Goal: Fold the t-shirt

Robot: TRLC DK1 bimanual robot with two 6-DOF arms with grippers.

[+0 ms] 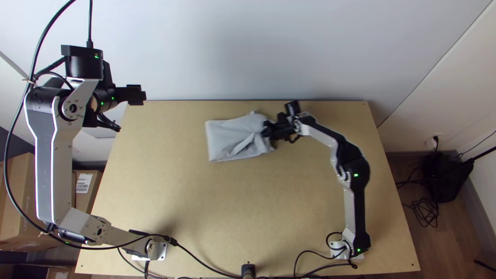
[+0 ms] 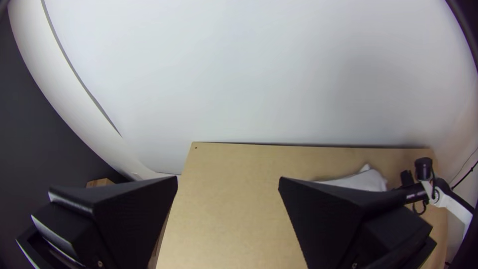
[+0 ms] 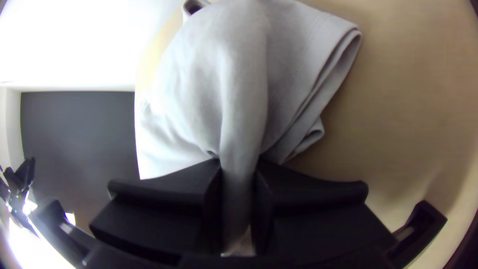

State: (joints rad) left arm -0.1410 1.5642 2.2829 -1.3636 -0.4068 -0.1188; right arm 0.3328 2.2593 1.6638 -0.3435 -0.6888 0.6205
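T-shirt (image 1: 225,138): grey, on the far part of the desk (image 1: 243,206), folded into a rough rectangle, with its right end pulled into creases.
Right jaws: closed on a gathered ridge of cloth (image 3: 244,84) at that end; I see the fabric running up between the fingers.
Right arm (image 1: 355,201): stretched from its base to the far part of the desk.
Left jaws: wide apart with nothing between them, by the desk's far left corner in my top view.
Left arm (image 1: 45,170): off to the side, so I have no second hold to steady the cloth.
Main risk: if I pull or lift from here, the whole bundle could skid or twist, because one pinch carries it.
Open layers (image 3: 343,47): these edges could spread or slip, since I can't tell whether the pinch takes every layer.
Far-edge peak (image 1: 252,113): could end as a lump if pressed under.
Release: opening abruptly may leave the gathered end crumpled; I'd ease it flat first.
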